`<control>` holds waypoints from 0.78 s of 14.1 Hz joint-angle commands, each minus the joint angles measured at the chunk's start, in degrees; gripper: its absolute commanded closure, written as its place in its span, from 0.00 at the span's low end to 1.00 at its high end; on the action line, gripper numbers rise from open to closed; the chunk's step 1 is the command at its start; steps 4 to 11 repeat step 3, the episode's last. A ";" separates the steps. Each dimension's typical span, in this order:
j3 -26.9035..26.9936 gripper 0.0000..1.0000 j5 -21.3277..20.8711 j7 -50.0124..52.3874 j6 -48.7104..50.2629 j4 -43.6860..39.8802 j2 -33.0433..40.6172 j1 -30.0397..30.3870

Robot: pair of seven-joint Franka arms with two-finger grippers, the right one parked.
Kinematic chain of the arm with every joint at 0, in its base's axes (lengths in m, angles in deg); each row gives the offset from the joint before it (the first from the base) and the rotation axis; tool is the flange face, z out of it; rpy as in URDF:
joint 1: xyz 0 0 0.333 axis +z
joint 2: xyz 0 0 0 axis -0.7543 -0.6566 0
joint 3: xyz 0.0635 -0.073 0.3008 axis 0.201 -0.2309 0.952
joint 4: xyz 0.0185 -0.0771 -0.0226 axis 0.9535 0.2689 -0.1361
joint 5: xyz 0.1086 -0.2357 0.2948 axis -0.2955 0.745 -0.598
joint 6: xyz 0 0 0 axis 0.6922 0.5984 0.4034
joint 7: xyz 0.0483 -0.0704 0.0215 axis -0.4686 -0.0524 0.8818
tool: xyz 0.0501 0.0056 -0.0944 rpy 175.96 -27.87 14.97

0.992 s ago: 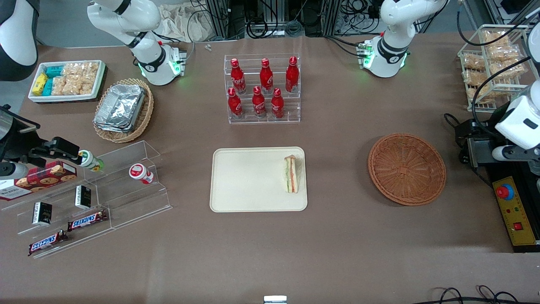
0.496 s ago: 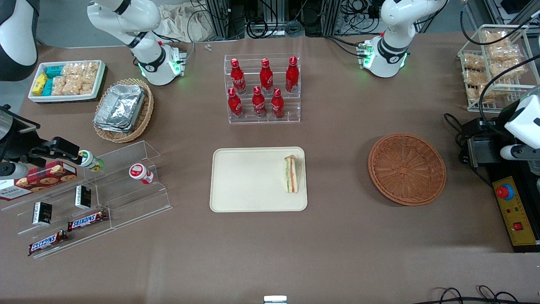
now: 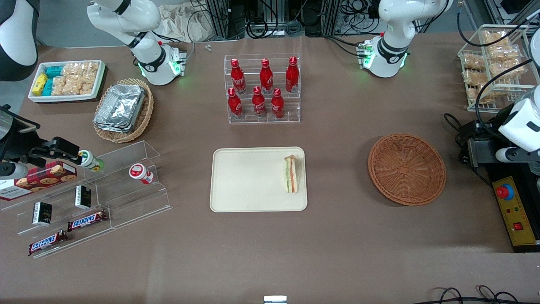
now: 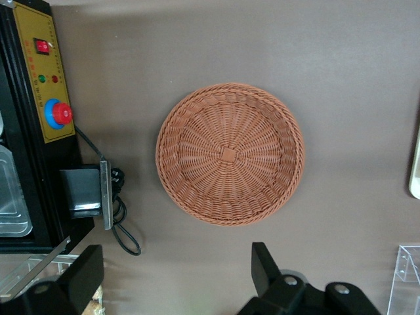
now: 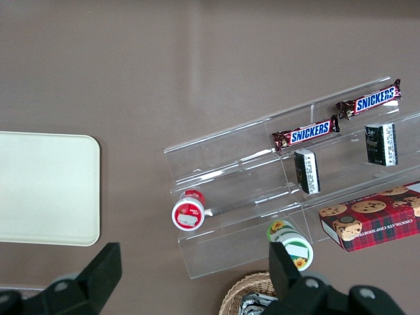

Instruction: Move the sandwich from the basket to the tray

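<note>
The sandwich (image 3: 291, 174) lies on the cream tray (image 3: 249, 179), at the tray's edge nearest the basket. The reddish-brown basket (image 3: 406, 169) is empty; it also shows in the left wrist view (image 4: 230, 154). My left gripper (image 4: 174, 275) is open and empty, its two black fingers wide apart, held high above the table beside the basket toward the working arm's end. Its white wrist (image 3: 523, 124) shows at the edge of the front view, over the black control box. A sliver of the tray (image 4: 415, 170) shows in the left wrist view.
A control box with a red button (image 3: 505, 192) lies beside the basket. A rack of red bottles (image 3: 262, 88) stands farther from the camera than the tray. A wire rack of snacks (image 3: 493, 63), an acrylic shelf (image 3: 93, 190) and a tan basket of foil trays (image 3: 123, 109) stand around.
The working arm's wrist has shifted slightly at the table's end. The sandwich, tray and basket have not moved.
</note>
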State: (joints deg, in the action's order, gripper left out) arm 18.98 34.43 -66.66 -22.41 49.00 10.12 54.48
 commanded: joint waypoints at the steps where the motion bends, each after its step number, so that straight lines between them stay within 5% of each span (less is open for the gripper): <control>1: 7.57 0.00 1.08 -0.27 0.41 -0.64 0.41 -7.78; 3: 11.88 0.00 2.40 -0.36 0.32 -0.72 0.32 -11.05; 11: 11.88 0.00 2.40 -0.36 0.32 -0.72 0.32 -11.05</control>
